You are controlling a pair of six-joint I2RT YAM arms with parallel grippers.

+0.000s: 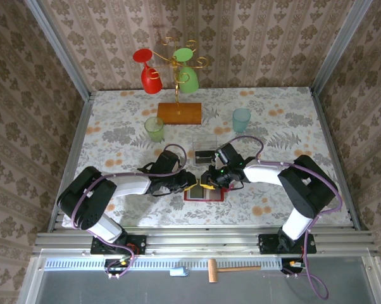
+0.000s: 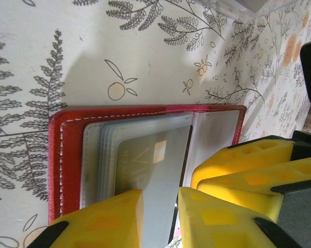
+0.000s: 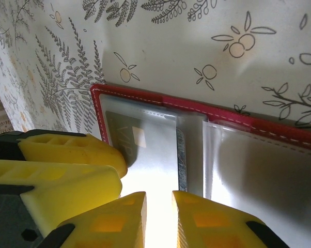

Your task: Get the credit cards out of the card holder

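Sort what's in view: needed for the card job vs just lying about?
Job:
card holder
grey card in its sleeve
left end effector
right end effector

Lying about:
green cup
teal cup
glass rack
red glass
green glass
mallet
clear box (role unclear)

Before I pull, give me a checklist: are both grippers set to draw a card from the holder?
1. Holder open, flat on table: ok.
2. Card exposed and reachable: ok.
3. Left gripper clamped on card: not ok, jaws apart over it.
4. Right gripper clamped on card: not ok, jaws apart over it.
5. Holder pinned down: cannot tell.
6. Both clear of each other: cannot tell, very close.
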